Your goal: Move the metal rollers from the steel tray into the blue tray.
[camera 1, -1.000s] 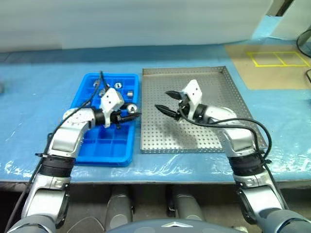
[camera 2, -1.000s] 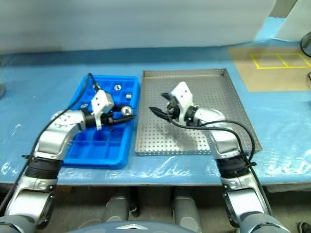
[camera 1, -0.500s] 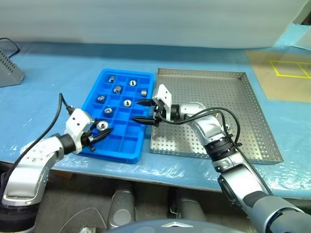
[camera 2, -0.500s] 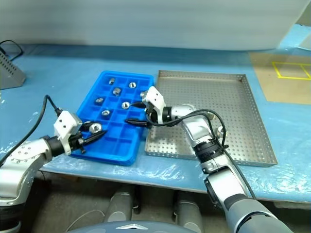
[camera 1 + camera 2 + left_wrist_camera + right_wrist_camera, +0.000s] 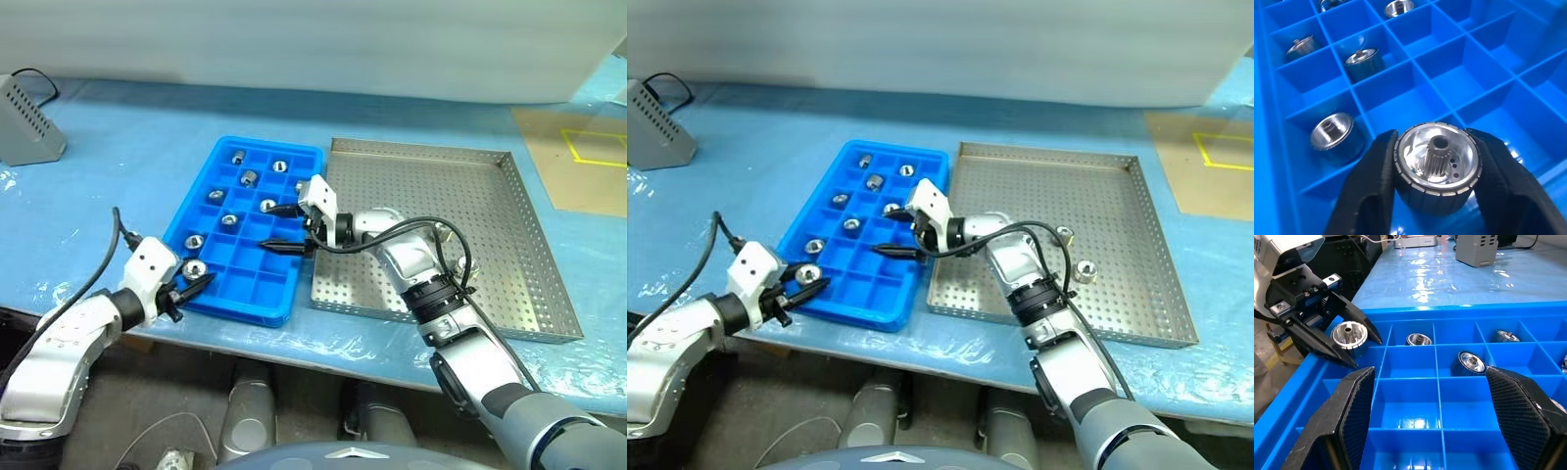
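The blue tray (image 5: 250,240) lies on the bench (image 5: 118,186), which is covered with blue film, and the steel tray (image 5: 509,245) lies just beside it on the robot's right. The left gripper (image 5: 191,285) is at the near left corner of the blue tray, and its fingers (image 5: 1376,176) are clamped on one metal roller (image 5: 1437,166); in the left wrist view the roller sits between the two black fingers, with its open face and toothed centre shaft toward the camera, above a near-edge compartment of the tray. The same held roller (image 5: 1350,336) appears in the right wrist view, pinched between the left gripper's fingers over the tray's corner. Whether it touches the tray floor cannot be determined. The right gripper (image 5: 284,228) reaches across from the steel tray side and hovers over the right-hand columns of the blue tray; its fingers (image 5: 1520,406) are spread wide apart and hold nothing. Several other rollers (image 5: 228,219) occupy separate compartments in the far and middle rows of the blue tray, one per compartment. Two rollers (image 5: 1085,271) rest on the perforated floor of the steel tray, close to the right forearm. A grey slotted box (image 5: 27,122) stands on the bench at the far left, well apart from both trays.
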